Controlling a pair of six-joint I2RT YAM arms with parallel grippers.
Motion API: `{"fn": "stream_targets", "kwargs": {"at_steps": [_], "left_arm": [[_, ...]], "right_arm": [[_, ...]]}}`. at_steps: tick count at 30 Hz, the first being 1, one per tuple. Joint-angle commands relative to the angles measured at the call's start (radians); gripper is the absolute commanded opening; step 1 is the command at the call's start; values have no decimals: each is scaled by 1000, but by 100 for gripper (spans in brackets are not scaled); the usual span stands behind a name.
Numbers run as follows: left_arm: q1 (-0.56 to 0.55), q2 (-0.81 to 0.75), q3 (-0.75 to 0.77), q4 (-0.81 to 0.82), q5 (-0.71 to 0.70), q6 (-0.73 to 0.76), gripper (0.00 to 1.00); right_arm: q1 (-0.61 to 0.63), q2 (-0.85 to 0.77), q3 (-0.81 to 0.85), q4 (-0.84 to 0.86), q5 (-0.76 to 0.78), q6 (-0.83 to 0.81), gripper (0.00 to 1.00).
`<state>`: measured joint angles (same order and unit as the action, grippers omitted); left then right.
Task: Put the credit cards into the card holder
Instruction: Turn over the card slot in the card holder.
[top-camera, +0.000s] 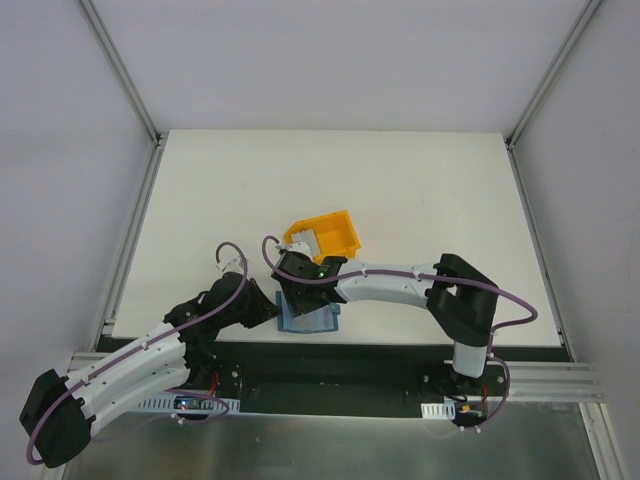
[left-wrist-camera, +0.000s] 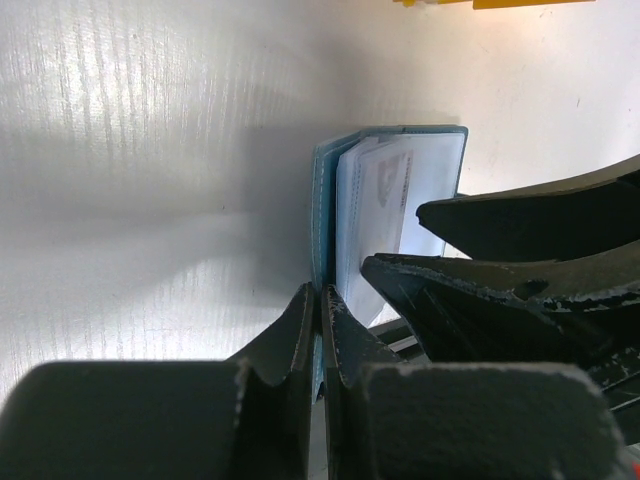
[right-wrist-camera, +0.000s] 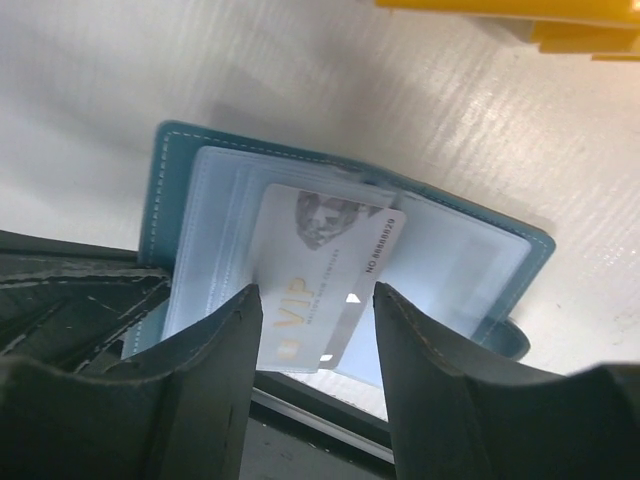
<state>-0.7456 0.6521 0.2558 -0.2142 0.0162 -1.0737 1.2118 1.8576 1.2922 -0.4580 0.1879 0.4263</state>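
White table (top-camera: 400, 180) carries yellow bin (top-camera: 340, 236) and open card holder (top-camera: 310, 322).

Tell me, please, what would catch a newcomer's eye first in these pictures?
The open teal wallet near the front edge of the table draws the eye, its cover pinched by the left tool. A pale card marked VIP lies between the fingers of the right tool, its far end apparently in the wallet's clear pockets. Just beyond stands a bright yellow bin.

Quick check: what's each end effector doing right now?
Left end effector: closed, pinching the card holder.
Right end effector: partly open across the credit card, not gripping it.
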Motion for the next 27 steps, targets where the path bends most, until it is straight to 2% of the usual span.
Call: {"fn": "stream_targets", "kwargs": {"at_steps": [1,6,14,17,20,23,27], "left_arm": [[-1,-11,28,29,-9,15,0],[-1,-9,28,30,-9,18,0],[0,-6,28,30,-7,17,0],[-1,-6,45,30,-9,32,0],[-1,-8,62,30,-9,37,0],[0,0,77,29,-1,46,0],[0,23,92,30,14,57,0]], "right_arm": [[8,-58,38,-68,59,-8,51],[0,-87,-2,-19,19,18,50],[-95,-192,-283,346,-224,147,53],[-101,-244,-343,403,-211,163,52],[-112,-290,-372,403,-196,158,46],[-124,-320,-404,377,-143,163,36],[-136,-302,-410,331,-150,155,24]]}}
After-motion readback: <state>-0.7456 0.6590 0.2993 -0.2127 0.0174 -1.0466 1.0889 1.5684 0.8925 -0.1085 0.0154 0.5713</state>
